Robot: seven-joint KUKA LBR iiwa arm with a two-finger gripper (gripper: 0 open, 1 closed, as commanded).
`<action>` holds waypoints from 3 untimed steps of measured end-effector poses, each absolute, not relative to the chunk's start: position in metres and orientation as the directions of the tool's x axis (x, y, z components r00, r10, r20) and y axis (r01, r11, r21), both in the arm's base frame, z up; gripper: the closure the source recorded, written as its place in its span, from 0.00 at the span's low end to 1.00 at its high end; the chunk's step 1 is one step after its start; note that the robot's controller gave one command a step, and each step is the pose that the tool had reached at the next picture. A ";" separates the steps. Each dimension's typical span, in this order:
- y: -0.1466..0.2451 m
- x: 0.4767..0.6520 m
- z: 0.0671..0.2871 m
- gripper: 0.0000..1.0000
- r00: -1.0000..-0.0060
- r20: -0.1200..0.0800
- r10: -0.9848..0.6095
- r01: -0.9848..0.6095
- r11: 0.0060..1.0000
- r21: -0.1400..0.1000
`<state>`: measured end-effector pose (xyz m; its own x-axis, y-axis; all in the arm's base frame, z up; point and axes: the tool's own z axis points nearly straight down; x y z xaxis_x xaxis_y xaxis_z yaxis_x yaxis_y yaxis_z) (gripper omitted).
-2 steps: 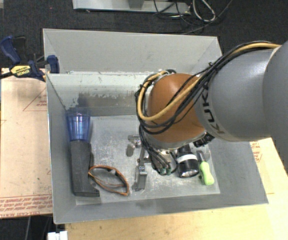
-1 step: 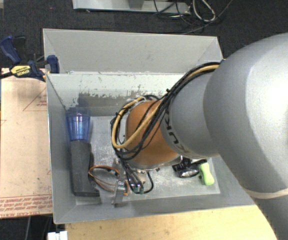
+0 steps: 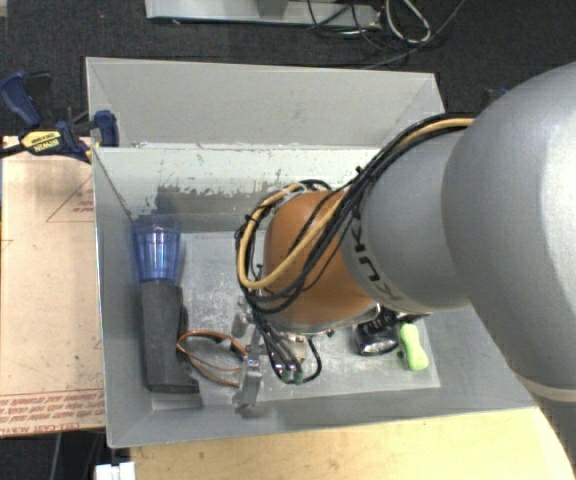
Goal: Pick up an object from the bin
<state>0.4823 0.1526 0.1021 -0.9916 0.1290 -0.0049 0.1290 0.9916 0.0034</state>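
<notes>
Dark grey block, long and flat-sided, lies on the floor of the bin along its left wall, running down toward the near left corner. Of the loose things it is the one nearest the gripper. Just beyond its far end, touching or almost touching it, a translucent blue cup lies by the same wall.

The gripper hangs low over the floor close to the bin's near wall, a little left of the middle and to the right of the block. Whether it is spread or pressed together cannot be told, and nothing can be seen held in it. Between it and the block a thin brown-orange loop curves over the floor; I cannot tell whether it is a wire of the arm or a loose thing.

Above the gripper sits the arm's orange cover, wrapped by black and yellow cables, with the large grey arm reaching in from the right. Near the bin's near right corner, partly under the arm, lie a small black and silver thing and, just right of it, a pale green rounded piece.
</notes>
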 end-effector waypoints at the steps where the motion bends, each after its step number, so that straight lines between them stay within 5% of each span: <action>1: 0.146 0.479 0.100 0.00 -0.989 -0.002 0.151 0.151 0.989 0.004; 2: 0.163 0.484 0.070 0.00 -0.953 -0.008 0.304 0.304 0.953 0.008; 3: 0.149 0.478 0.069 1.00 -0.931 0.000 0.364 0.364 0.931 0.005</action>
